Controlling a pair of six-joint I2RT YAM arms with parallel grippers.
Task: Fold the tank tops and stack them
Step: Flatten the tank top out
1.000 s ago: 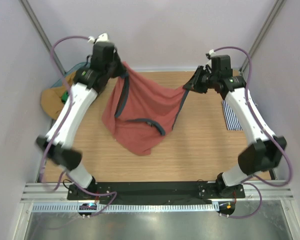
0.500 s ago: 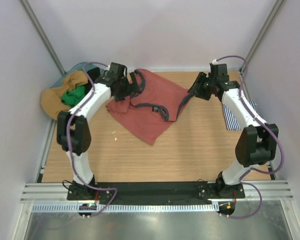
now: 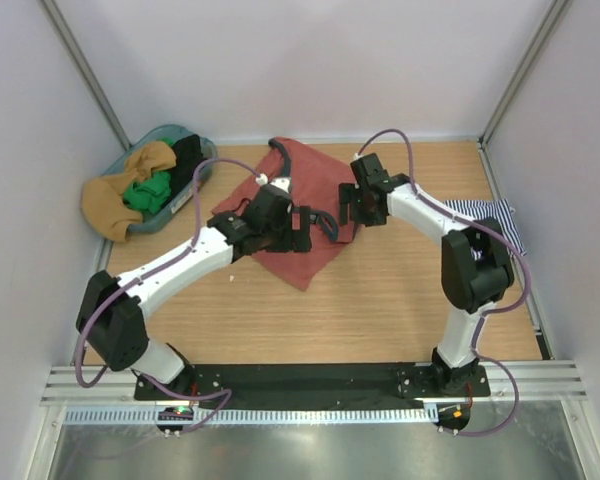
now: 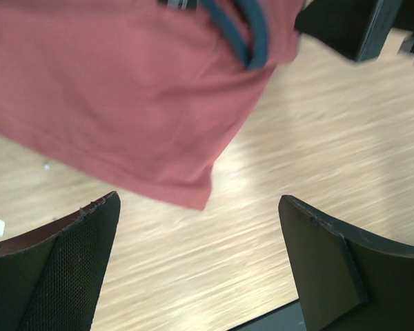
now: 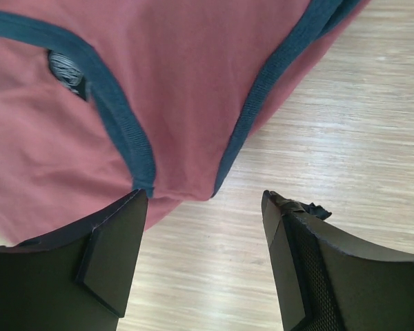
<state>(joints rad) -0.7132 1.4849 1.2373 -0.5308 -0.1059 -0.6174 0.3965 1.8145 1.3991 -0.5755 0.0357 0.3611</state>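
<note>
Rust-red tank top (image 3: 315, 180), hung between both raised grippers a second ago, now lies crumpled on the table (image 3: 380, 300). Left gripper (image 4: 199, 205) has let go and hovers with its jaws wide above the top's near corner. Right gripper (image 5: 203, 198) has released too, jaws apart over the top's navy-trimmed right edge. Striped tank top (image 3: 500, 212) lies well to the right of it.

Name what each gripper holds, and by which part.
Nothing is held. The left gripper and right gripper stand open above the rust-red tank top.
</note>
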